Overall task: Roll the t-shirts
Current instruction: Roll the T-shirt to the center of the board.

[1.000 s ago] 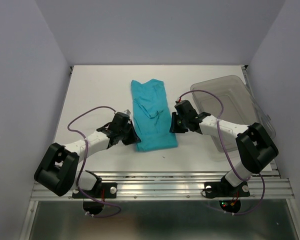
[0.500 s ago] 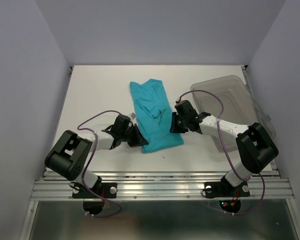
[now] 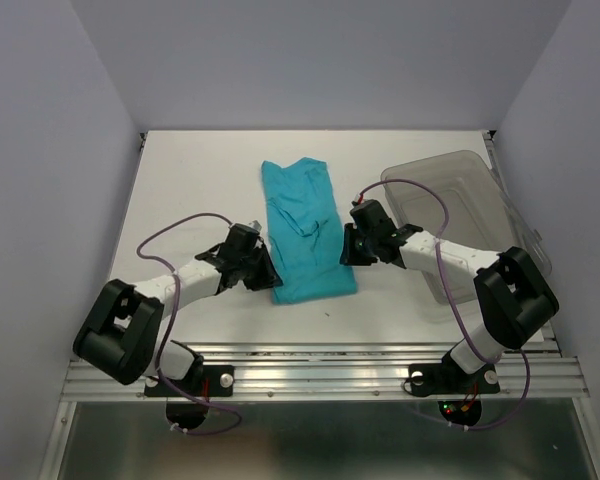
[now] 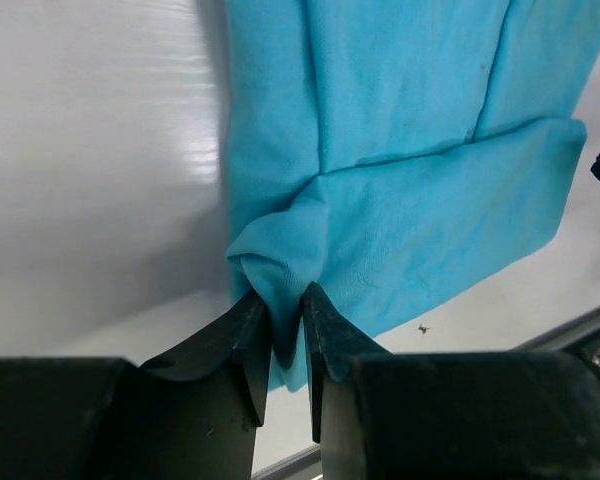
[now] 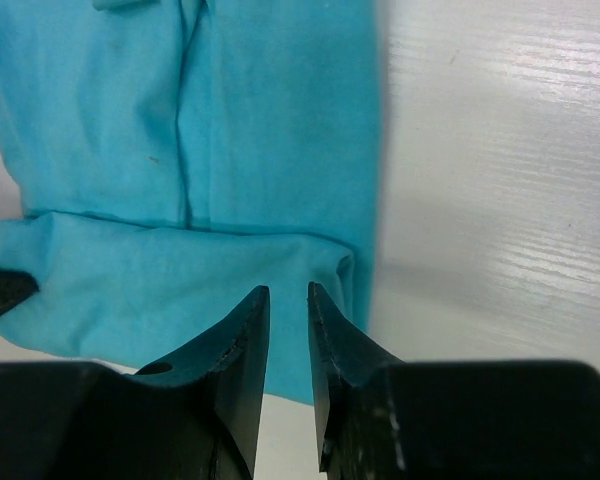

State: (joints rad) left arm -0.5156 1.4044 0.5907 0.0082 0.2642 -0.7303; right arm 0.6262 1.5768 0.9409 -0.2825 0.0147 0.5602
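Starting the roll: t-shirt [image 3: 302,225] lies flat mid-frame on the table [image 3: 180,180], bottom hem turned over once. Left claw [image 4: 286,300] pinches the fold's lower-left corner. Right claw [image 5: 288,295] is narrow at lower-right, grip unclear. Next, I'd say: both carry the fold up-frame evenly.

The left gripper's [image 4: 285,305] two dark fingers pinch a bunched corner of the teal t-shirt [image 4: 410,150], its end folded over on the white table [image 4: 90,150].
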